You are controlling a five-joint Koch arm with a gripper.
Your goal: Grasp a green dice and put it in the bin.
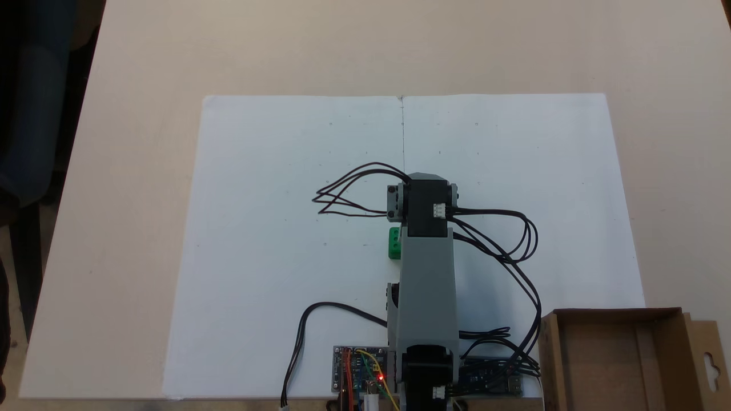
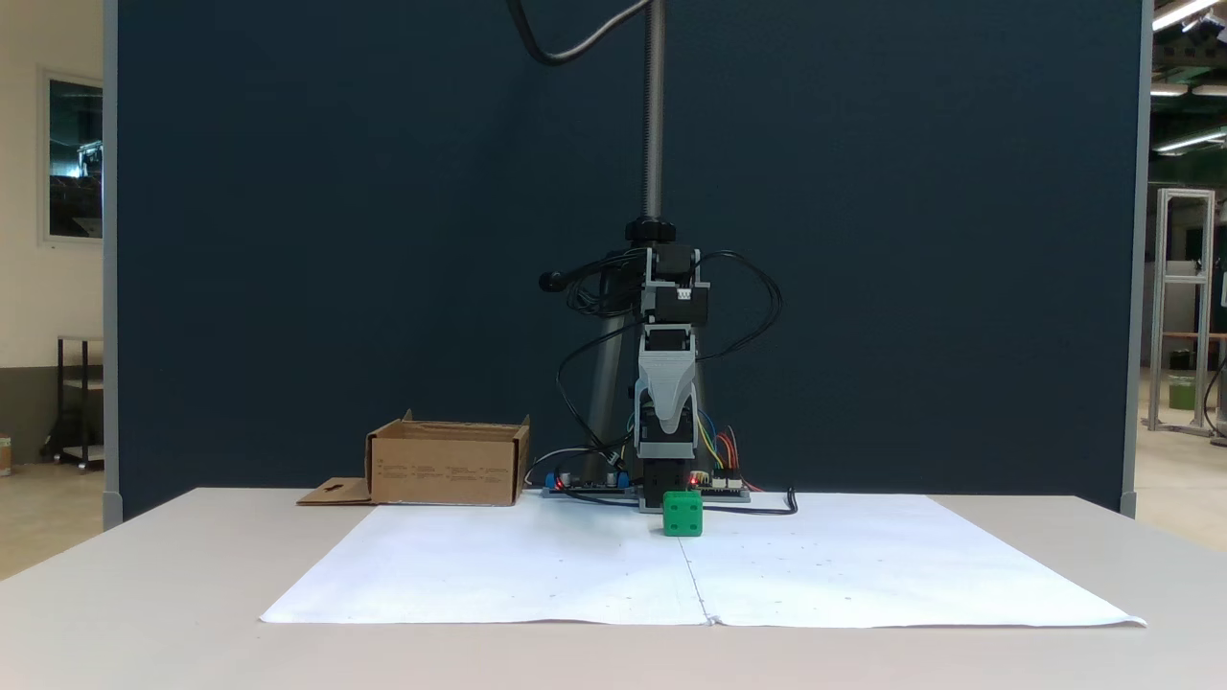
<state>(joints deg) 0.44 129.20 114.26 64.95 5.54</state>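
The green dice (image 1: 394,242) lies on the white paper, its right side covered by the folded arm above it. In a fixed view from the front, the green dice (image 2: 682,514) sits on the paper just in front of the arm's base. The gripper (image 2: 664,429) hangs folded downward above and behind the dice, well clear of it, holding nothing. Its jaws overlap from this angle, so I cannot tell whether they are apart. The bin (image 1: 551,359), a brown cardboard box with a keyhole-cut flap, stands at the lower right; from the front the bin (image 2: 446,474) is left of the arm.
A white paper sheet (image 1: 274,240) covers the middle of the beige table (image 1: 143,114). Black cables (image 1: 348,194) loop out from both sides of the arm. A circuit board (image 1: 357,371) with a red light sits at the arm's base. A dark partition (image 2: 335,240) stands behind.
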